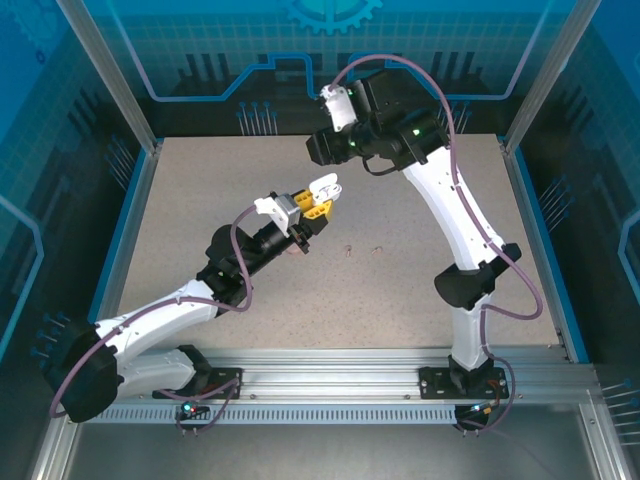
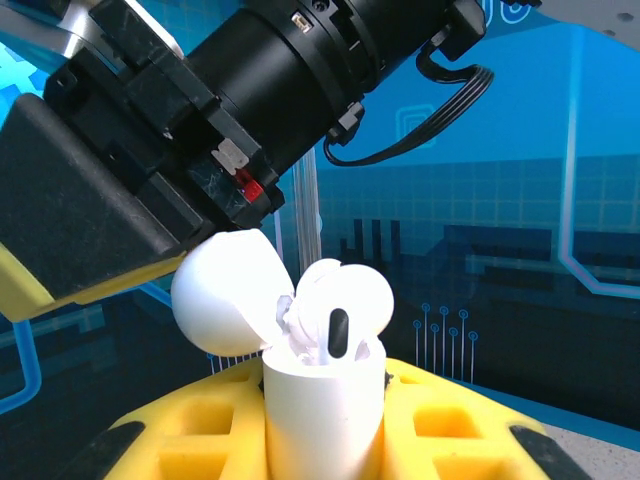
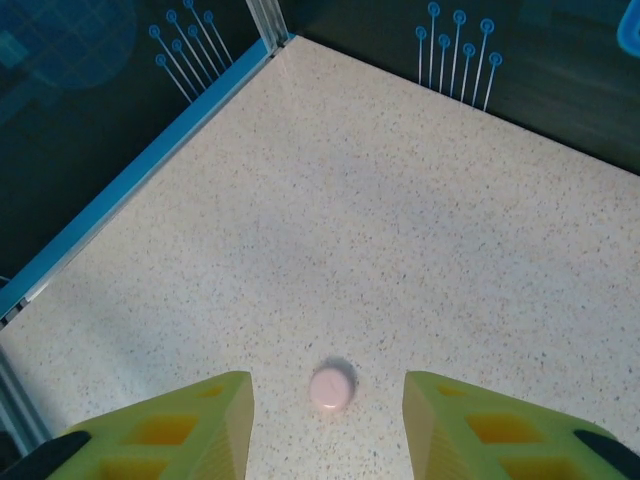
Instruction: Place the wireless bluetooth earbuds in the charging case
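Between yellow fingers (image 2: 230, 400): clamping an open charging case (image 2: 322, 425)

Gripping the white case upright by its lower body, with the left gripper (image 1: 312, 208) clenched on it and raised above the middle of the table (image 1: 180, 190). Presenting, toward the left wrist camera, the lid (image 2: 228, 295) swung back to the left and two white earbuds (image 2: 340, 300) sitting in the case mouth, their rounded heads and a dark oval patch protruding above the rim. Hanging close over the lid with the black body of the right arm (image 2: 300, 80); touching or not, impossible to tell. Hovering over the far half of the table with the right gripper (image 1: 314, 150), its own yellow fingers (image 3: 180, 430) spread apart and grasping nothing. Framing, between those fingers in the right wrist view, a small pale pink rounded object (image 3: 332, 388) resting on the speckled table. Showing, from above, two tiny pinkish-tan objects (image 1: 347, 249) lying side by side on the table near the left gripper, to its right.
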Controlling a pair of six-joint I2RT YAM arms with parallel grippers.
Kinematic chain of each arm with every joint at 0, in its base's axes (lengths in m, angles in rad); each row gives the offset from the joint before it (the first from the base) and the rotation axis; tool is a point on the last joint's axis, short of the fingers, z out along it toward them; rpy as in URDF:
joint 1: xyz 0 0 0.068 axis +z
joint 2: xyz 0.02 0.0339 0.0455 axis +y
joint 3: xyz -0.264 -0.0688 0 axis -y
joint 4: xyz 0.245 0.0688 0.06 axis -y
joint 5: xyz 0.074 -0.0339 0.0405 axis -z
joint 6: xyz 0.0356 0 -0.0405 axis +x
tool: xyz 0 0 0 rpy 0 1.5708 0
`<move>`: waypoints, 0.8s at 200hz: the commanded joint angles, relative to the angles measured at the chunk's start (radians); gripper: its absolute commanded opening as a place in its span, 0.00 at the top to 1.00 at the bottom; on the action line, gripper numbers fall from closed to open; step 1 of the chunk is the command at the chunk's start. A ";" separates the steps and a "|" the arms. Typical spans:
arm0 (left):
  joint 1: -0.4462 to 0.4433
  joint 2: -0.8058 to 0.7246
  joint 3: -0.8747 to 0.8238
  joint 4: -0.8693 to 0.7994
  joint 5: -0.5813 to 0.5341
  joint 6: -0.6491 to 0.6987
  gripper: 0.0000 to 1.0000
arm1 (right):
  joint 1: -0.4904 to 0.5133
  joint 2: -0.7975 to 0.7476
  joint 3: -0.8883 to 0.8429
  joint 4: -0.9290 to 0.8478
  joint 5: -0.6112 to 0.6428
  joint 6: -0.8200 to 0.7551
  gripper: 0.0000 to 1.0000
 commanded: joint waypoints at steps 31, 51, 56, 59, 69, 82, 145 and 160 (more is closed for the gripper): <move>-0.006 0.010 0.021 0.038 0.005 -0.020 1.00 | 0.021 -0.069 -0.080 -0.032 -0.016 0.000 0.60; -0.006 0.011 0.022 0.045 -0.005 -0.020 1.00 | 0.031 -0.116 -0.151 -0.026 -0.016 -0.007 0.62; -0.007 0.012 0.023 0.044 -0.007 -0.020 1.00 | 0.034 -0.130 -0.172 -0.020 -0.011 -0.009 0.63; -0.006 0.012 0.024 0.043 -0.008 -0.020 1.00 | 0.036 -0.138 -0.187 -0.016 -0.009 -0.010 0.63; -0.005 0.015 0.027 0.042 -0.009 -0.020 1.00 | 0.040 -0.169 -0.231 -0.001 -0.008 -0.007 0.64; -0.006 0.018 0.027 0.044 -0.012 -0.020 1.00 | 0.044 -0.202 -0.266 0.011 -0.005 -0.004 0.64; -0.006 0.024 0.029 0.045 -0.013 -0.026 1.00 | 0.045 -0.318 -0.411 0.085 0.037 0.025 0.65; -0.006 0.024 0.030 0.042 -0.011 -0.027 1.00 | 0.044 -0.333 -0.420 0.112 0.076 0.043 0.63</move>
